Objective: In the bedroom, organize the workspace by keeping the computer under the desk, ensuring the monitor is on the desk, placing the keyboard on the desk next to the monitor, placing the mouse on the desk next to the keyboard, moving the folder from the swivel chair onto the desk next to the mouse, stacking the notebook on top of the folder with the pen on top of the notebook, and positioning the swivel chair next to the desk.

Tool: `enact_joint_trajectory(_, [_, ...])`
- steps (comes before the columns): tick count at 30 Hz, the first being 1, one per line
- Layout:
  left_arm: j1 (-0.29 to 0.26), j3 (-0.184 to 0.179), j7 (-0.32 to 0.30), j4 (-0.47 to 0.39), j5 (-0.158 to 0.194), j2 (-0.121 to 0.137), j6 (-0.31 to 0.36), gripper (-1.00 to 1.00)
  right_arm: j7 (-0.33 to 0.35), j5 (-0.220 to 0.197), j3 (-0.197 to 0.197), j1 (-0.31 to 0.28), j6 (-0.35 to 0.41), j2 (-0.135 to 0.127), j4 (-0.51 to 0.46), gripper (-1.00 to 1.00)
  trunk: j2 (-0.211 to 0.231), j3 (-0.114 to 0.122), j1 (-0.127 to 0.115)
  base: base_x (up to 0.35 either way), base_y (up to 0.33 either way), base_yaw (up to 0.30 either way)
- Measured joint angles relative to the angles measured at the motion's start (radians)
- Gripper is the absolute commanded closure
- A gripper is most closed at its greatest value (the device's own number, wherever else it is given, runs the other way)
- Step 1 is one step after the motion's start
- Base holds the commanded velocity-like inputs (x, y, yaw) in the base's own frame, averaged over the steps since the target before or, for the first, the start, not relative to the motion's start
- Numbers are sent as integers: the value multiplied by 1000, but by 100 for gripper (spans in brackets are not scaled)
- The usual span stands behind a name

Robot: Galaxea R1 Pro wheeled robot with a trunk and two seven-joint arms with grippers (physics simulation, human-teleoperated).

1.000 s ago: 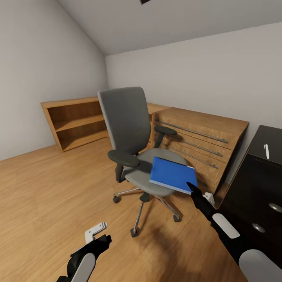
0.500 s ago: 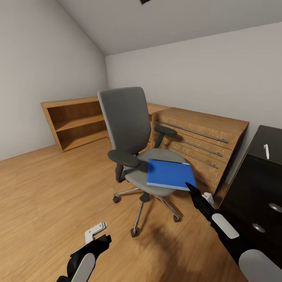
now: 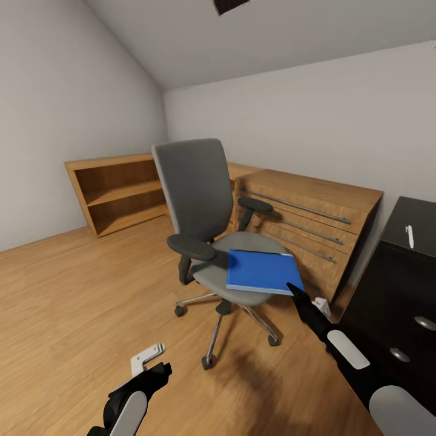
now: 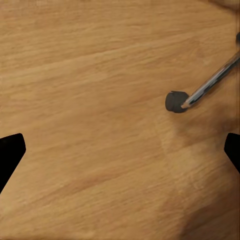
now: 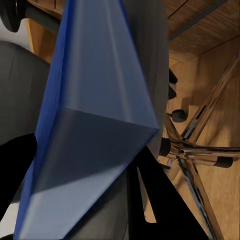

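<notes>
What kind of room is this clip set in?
Probably a bedroom under a sloped ceiling: a swivel chair holding a blue folder, a black cabinet, and wooden shelves on wood flooring.

Matt grey cloth chair (image 3: pixel 200 200) on chrome legs; smooth blue folder (image 3: pixel 260 271); glossy black cabinet (image 3: pixel 418 225); wood-grain floor (image 3: pixel 72 290).
</notes>
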Motion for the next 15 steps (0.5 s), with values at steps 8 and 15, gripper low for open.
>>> enact_joint_trajectory(8, [0,-1,1,0,0,0,0,-100,6,1,-1,0,1,-3,-4,100,2,31,-4,0,0,0])
enact_joint_trajectory(15, [0,-5,2,0,1,-1,-2,-100,19,2,-1,0,2,-7,-3,100,44,54,-27,-15,0,0])
